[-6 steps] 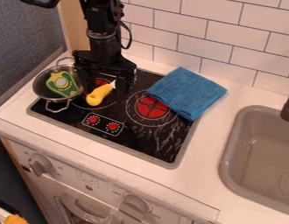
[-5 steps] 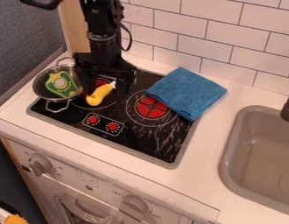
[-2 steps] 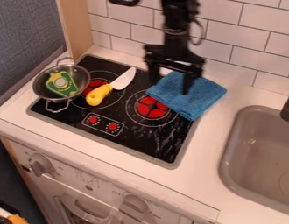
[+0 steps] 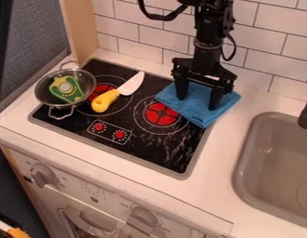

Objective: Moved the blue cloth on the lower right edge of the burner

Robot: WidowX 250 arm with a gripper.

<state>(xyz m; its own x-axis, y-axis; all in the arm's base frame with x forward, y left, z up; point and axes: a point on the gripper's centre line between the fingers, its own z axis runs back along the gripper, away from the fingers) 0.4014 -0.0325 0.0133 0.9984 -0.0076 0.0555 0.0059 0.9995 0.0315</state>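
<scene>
So your claw (image 4: 197, 101) is spread over the cloth (image 4: 201, 115), which covers the stove's (image 4: 159, 152) back right corner, partly on the surface (image 4: 219, 146).

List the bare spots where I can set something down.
Free: the counter between stovetop and sink, and the stovetop's front right corner. Crowded: its left side, with pot and toy knife, and back right, with blue cloth under the gripper.

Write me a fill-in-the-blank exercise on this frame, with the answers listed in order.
The gripper hangs over the cloth, whose colour is ____. The gripper's two fingers stand ____. The knife has a handle coloured ____. The green toy lies ____ the metal pot.

Missing words: blue; apart; yellow; inside.
</scene>
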